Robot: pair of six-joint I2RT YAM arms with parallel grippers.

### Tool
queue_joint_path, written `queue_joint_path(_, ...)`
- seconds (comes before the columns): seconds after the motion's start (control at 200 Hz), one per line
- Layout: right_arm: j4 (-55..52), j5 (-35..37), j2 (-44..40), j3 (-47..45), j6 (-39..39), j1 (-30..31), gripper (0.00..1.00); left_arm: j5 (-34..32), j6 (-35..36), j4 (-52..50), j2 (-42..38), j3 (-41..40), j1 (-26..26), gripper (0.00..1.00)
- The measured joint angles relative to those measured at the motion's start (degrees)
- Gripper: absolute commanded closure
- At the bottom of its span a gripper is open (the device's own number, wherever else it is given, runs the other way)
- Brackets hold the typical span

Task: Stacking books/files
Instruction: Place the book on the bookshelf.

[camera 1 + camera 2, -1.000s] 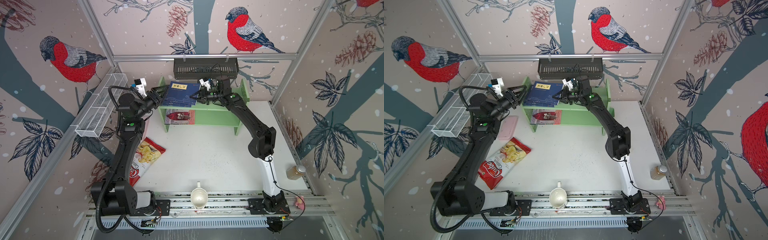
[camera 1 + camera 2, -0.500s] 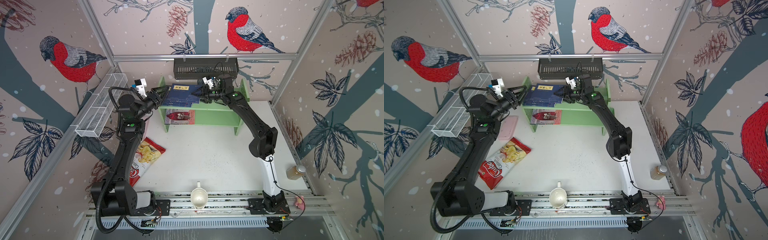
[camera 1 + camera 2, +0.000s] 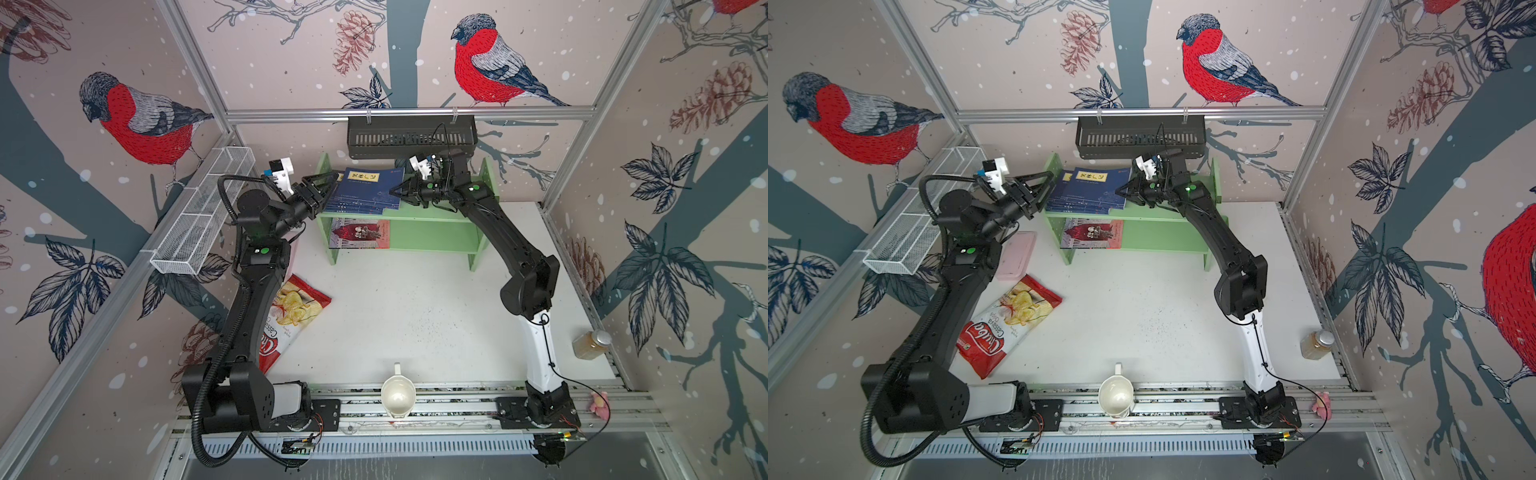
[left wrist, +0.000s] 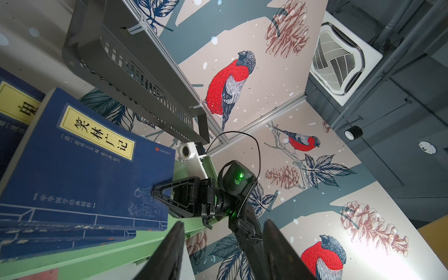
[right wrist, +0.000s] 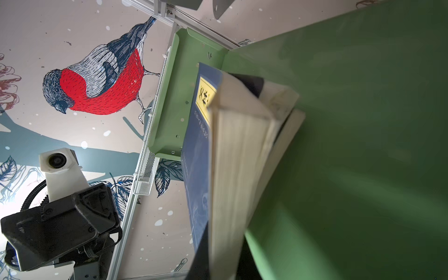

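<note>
right gripper [image 3: 394,192]: clenched on the edge of the top navy book [image 3: 365,187] that faces the right arm. In the left wrist view one finger lies over the cover and the other sits under it.
left gripper [image 3: 330,187]: spread apart and grasping nothing. Its tips are just beside the opposite edge of the pile; whether they touch it cannot be told.
top navy book: lies on the stack of navy books [image 3: 353,205], shifted a little toward the right arm, so a lower book's yellow label [image 3: 1065,176] peeks out. Whether the pinched edge is raised cannot be told.
stack of navy books: sits on the top board of the green shelf [image 3: 436,216], at the end nearer the left arm.
pink-and-red book [image 3: 360,233]: lies flat on the lower board, under the pile and apart from it.
step in hand: probably squaring the top book onto the pile.
doing it well: slide it low and level toward the left gripper and use those spread fingers as a stop. Push along the board, not down. Let go only once the edges line up.
risks: a pinch this near the edge may bend the cover or drag the book beneath. The black basket [image 3: 411,137] hangs close above, so lifting room is slight.
</note>
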Motion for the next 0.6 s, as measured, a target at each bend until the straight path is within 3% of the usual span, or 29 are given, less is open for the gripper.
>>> queue_joint_path(0.37, 2.05, -0.07, 1.81, 1.9, 1.73, 1.44, 0.88, 0.22, -0.42, 0.15, -0.11, -0.04, 0.0, 0.47)
queue_joint_path(0.435, 2.86, -0.2, 2.8, 2.69, 1.99, 1.64, 0.82, 0.79, -0.44, 0.35, -0.22, -0.09, 0.0, 0.47)
queue_joint_path(0.515, 3.39, -0.24, 3.26, 3.02, 3.04, 1.79, 0.65, 1.03, -0.44, 0.42, -0.24, -0.09, 0.0, 0.47)
queue_joint_path(0.6, 4.55, -0.44, 3.26, 3.3, 3.17, 1.79, 0.58, 1.03, -0.44, 0.42, -0.31, -0.09, 0.0, 0.47)
